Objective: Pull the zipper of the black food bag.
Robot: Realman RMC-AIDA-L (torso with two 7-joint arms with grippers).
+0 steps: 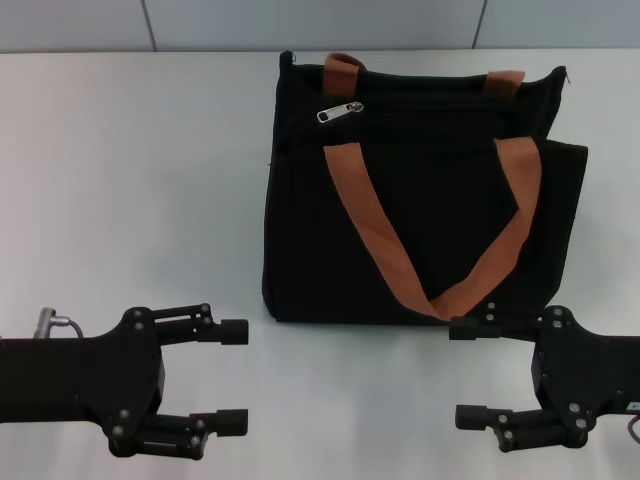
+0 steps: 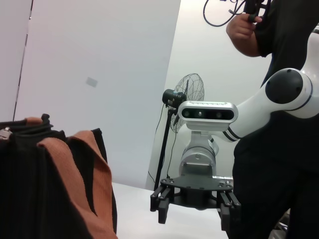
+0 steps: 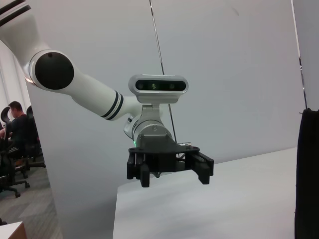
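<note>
Your left gripper [image 1: 232,376] and right gripper [image 1: 470,372] hover spread and empty over the bench [image 1: 130,180], the black food bag [image 1: 420,220] and its zipper [image 1: 340,111] lying well beyond them.

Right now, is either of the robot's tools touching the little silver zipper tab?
No: the zipper lies at the black food bag's top, while the left tool and right tool hang open nearer the robot.
</note>
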